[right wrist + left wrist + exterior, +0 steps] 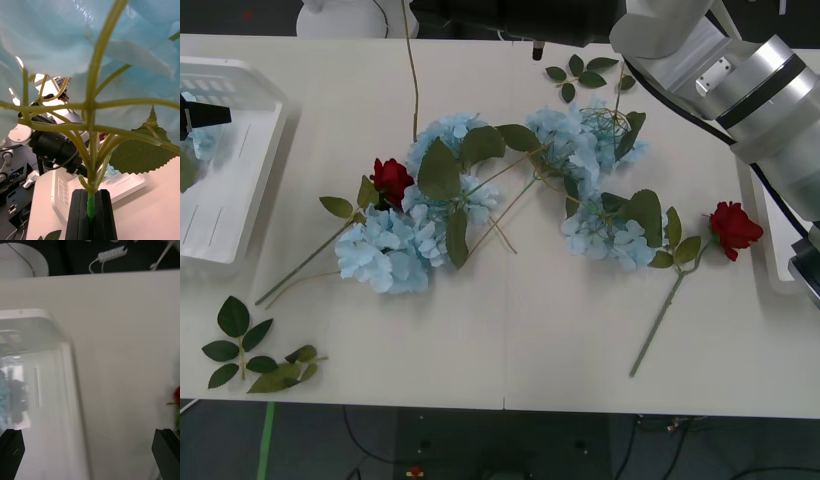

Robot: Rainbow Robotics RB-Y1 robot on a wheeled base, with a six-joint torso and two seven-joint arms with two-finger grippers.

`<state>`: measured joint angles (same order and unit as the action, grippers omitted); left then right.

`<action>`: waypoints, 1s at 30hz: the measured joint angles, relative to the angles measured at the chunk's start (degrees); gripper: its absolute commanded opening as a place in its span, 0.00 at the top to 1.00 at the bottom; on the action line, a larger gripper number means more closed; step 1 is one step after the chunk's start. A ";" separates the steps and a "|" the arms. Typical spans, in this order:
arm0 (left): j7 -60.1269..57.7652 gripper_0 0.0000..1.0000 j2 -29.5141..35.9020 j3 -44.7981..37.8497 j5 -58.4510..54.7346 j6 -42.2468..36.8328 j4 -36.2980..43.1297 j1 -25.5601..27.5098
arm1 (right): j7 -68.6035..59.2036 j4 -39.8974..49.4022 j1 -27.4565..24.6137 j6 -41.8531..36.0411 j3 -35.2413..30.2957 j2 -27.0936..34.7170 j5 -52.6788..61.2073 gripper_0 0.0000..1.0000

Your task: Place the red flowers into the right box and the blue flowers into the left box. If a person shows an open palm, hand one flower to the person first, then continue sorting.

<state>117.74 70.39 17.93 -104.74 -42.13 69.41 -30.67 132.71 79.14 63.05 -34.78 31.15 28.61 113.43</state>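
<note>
Left box: white tray, the left box, sits at the table's left edge; a patch of pale blue shows inside at its far-left side, so one blue head looks already delivered. Rest of its floor bare.
Right box: only a sliver of the right box shows at the table's right edge, mostly behind the right arm. Contents cannot be told.
Blue flowers: most of the blue flowers lie in two tangled clumps at table centre, stems crossing. Several heads left to sort.
Red flowers: both red flowers unsorted. One rose is wedged against the left clump; the other rose lies apart near the right box, stem trailing toward the near edge.
Right gripper: the right gripper has black fingers clamped on a green stem that fans upward into a blue head, filling the wrist view. Judged mid-carry toward the left box, visible beyond it.
Left gripper: the left gripper hovers over the left box's inner rim, fingers spread wide, nothing between them.
Progress: early; roughly one blue placed, one in hand, the bulk remaining.
Room: open table between clumps and left box; near half of the table largely free.
Edges: loose leaf sprigs at the near-left corner, more sprigs at the far side; both off the carry path.
Risk: tangled stems may drag neighbours.
</note>
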 measured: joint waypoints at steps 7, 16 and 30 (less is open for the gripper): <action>0.00 0.00 0.17 -19.22 -9.02 0.13 20.35 25.43 | 0.01 0.00 0.00 0.87 1.86 -0.01 -0.09 1.00; -0.07 0.00 -5.15 -30.33 -12.06 5.55 44.35 44.75 | 0.04 0.05 0.00 0.87 2.08 -0.02 -0.17 1.00; -2.05 0.00 -20.10 -23.16 -1.88 11.20 51.31 37.81 | 0.22 0.19 0.00 0.80 2.81 -0.02 -0.31 1.00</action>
<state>115.69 50.29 -5.23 -106.62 -30.93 120.73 7.14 132.93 79.33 63.05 -33.98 33.97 28.59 113.12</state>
